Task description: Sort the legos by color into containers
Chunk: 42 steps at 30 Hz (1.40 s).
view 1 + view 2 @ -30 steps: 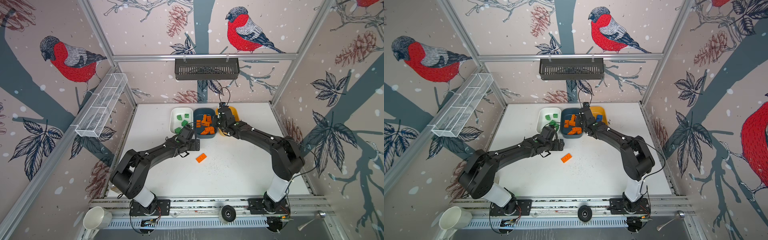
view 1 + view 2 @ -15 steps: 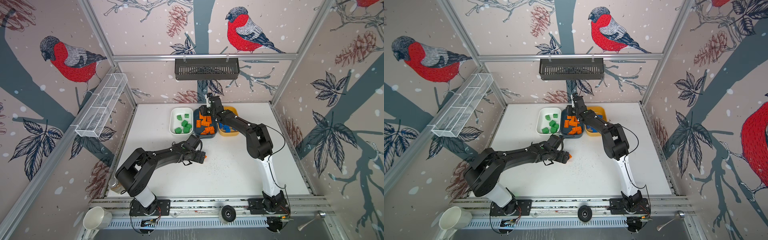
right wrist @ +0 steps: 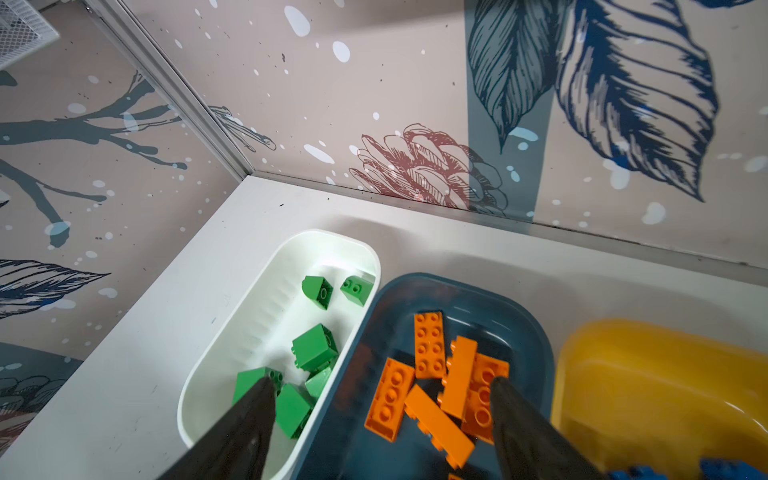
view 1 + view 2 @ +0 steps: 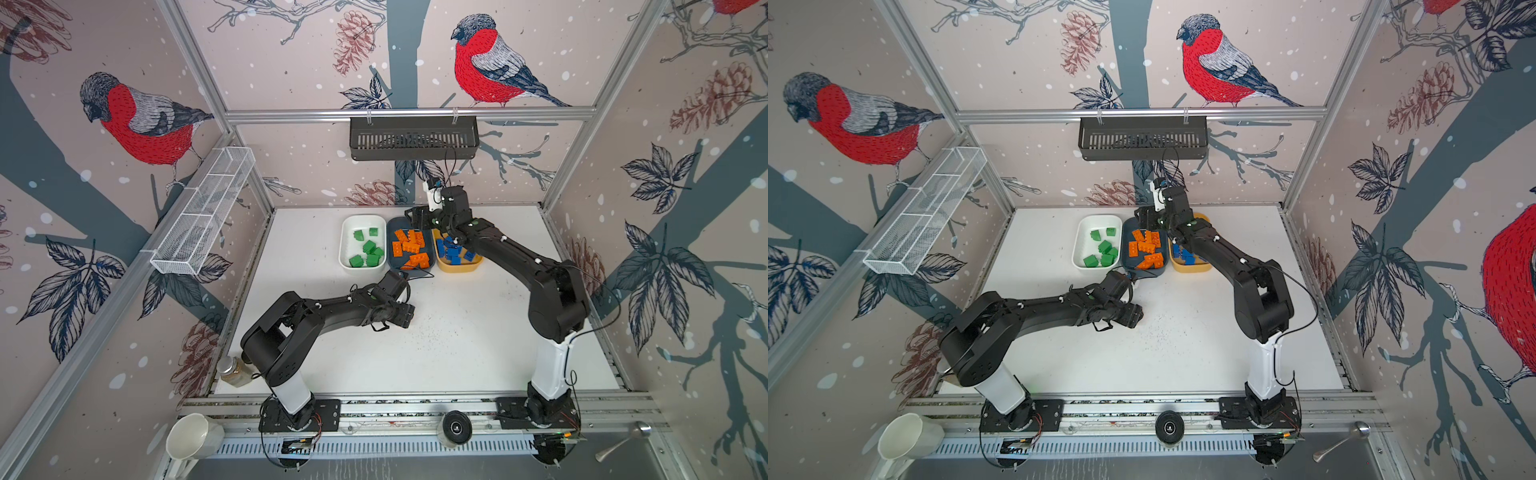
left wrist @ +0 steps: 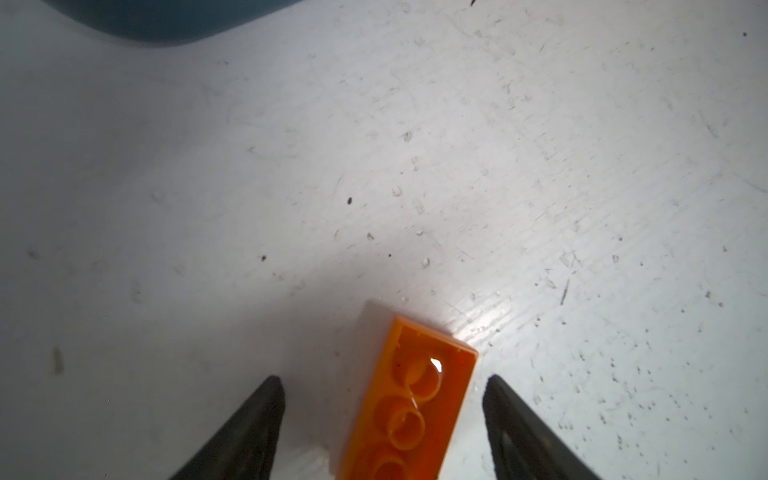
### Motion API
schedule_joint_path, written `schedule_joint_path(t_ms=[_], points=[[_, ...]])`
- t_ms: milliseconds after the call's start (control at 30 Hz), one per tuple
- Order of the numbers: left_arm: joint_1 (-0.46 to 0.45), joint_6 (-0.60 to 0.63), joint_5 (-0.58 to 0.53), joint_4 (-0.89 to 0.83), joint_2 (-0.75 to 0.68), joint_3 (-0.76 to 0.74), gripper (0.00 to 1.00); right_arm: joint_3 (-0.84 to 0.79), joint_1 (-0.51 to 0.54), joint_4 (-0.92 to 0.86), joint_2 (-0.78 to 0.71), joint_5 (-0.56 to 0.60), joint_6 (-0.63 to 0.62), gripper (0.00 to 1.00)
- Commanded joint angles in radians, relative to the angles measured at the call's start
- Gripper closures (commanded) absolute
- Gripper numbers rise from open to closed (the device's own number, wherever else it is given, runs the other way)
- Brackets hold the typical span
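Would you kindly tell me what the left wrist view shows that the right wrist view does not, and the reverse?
Only the left wrist view: a lone orange brick lying hollow side up on the table, between the open fingers of the left hand, a gap on each side.
Only the right wrist view: the white tub holding green bricks, orange bricks inside the teal tub, the yellow tub, blue bricks at the frame's edge, and the right hand, open and empty.
Both: the teal tub and the white table.

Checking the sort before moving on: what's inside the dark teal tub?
Only orange legos show in the dark teal tub. The right tool covers part of it; contents there unseen.
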Motion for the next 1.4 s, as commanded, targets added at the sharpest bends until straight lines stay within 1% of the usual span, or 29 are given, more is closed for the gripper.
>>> schedule_joint_path(t_ms=[0,133,233,267,333,367,467,600,767,1000,1167,1267,1367], points=[[-0.012,0.037,0.030,-0.069,0.018,0.012,0.30,-0.106,-0.005,0.036,-0.097,0.048,-0.001,0.15],[-0.032,0.058,0.004,-0.091,0.020,0.016,0.30,-0.236,-0.014,0.045,-0.215,0.101,0.031,0.05],[-0.043,0.069,-0.012,-0.108,0.015,0.016,0.30,-0.325,-0.021,0.053,-0.291,0.147,0.060,0.03],[-0.048,0.071,-0.019,-0.112,0.013,0.015,0.31,-0.355,-0.024,0.055,-0.314,0.164,0.071,0.01],[-0.055,0.078,-0.038,-0.120,0.013,0.017,0.37,-0.400,-0.030,0.057,-0.347,0.190,0.091,0.00],[-0.058,0.079,-0.050,-0.124,0.015,0.018,0.41,-0.421,-0.034,0.054,-0.362,0.206,0.103,0.00],[-0.062,0.079,-0.050,-0.120,0.020,0.020,0.51,-0.463,-0.048,0.045,-0.386,0.237,0.136,0.00],[-0.062,0.073,-0.044,-0.106,0.021,0.026,0.60,-0.497,-0.066,0.040,-0.399,0.248,0.180,0.01],[-0.060,0.060,-0.048,-0.087,0.019,0.032,0.69,-0.503,-0.075,0.032,-0.399,0.262,0.201,0.01],[-0.056,0.059,-0.052,-0.075,0.017,0.049,0.74,-0.505,-0.081,0.025,-0.394,0.261,0.214,0.00],[-0.034,0.044,-0.035,-0.045,-0.004,0.065,0.74,-0.514,-0.081,0.022,-0.390,0.255,0.223,0.00],[0.000,0.015,-0.013,-0.002,-0.022,0.086,0.74,-0.520,-0.082,0.026,-0.389,0.247,0.232,0.00],[0.056,-0.032,0.031,0.066,-0.034,0.117,0.74,-0.524,-0.083,0.026,-0.393,0.255,0.241,0.00]])
